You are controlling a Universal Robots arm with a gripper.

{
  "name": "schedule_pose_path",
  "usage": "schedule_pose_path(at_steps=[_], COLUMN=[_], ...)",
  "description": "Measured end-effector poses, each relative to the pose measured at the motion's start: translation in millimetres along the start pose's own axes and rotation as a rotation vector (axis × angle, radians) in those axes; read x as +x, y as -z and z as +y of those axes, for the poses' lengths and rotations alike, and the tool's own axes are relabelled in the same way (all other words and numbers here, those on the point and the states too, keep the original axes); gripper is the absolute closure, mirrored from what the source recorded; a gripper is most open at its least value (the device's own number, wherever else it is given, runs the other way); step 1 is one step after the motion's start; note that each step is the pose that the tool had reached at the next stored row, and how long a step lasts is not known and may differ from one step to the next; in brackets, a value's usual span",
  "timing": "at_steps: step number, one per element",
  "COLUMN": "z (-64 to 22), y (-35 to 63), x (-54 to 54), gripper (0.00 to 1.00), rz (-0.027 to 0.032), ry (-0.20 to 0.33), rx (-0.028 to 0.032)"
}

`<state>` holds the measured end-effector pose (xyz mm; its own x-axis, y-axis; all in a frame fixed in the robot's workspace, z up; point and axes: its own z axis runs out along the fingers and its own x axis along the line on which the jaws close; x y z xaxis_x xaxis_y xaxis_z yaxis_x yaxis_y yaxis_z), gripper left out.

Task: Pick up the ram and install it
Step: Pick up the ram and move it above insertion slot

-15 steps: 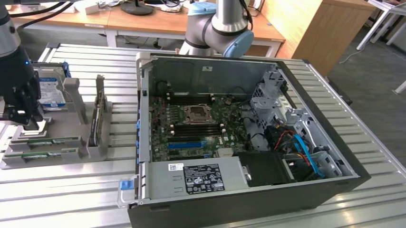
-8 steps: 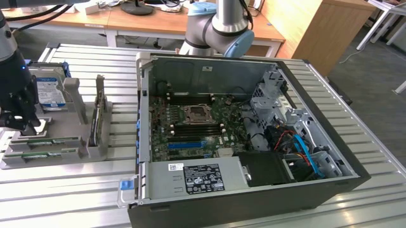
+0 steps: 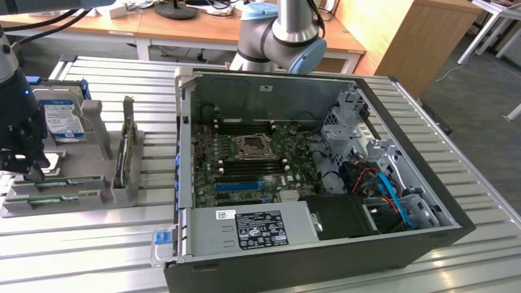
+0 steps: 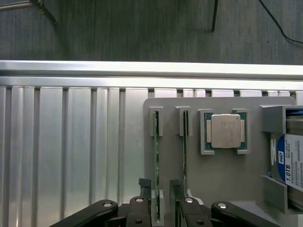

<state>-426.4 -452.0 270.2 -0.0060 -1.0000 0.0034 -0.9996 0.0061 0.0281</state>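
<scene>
Two green ram sticks stand on edge in a grey holder (image 4: 227,175): one ram (image 4: 156,161) lies between my fingers, the other (image 4: 184,156) just beside them. My gripper (image 4: 160,185) is open, low over the holder, its black fingertips (image 4: 144,183) either side of the first stick with a gap on each side. In the exterior view the gripper (image 3: 26,168) hangs over the holder's near end at the far left, above the ram sticks (image 3: 61,182). The open computer case (image 3: 423,201) shows the motherboard (image 3: 281,146) with dark memory slots (image 3: 244,162) beside the processor socket.
The holder also carries a processor chip (image 4: 226,131), a hard drive (image 4: 289,163) and an upright dark card (image 3: 124,143). A blue slot (image 3: 238,183) and the power supply (image 3: 248,229) lie in the case. The ribbed metal table (image 3: 89,244) runs around both.
</scene>
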Motion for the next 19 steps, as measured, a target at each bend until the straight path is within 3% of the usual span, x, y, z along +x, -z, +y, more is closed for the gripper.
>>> schedule_pose_path(at_steps=[7,19], z=[0.0,-0.3], y=[-0.4,-11.2], x=[0.4,0.3], gripper=[0.7,0.7], rz=[-0.0001,-0.001], ry=[0.0,0.0], rx=[0.0,0.0001])
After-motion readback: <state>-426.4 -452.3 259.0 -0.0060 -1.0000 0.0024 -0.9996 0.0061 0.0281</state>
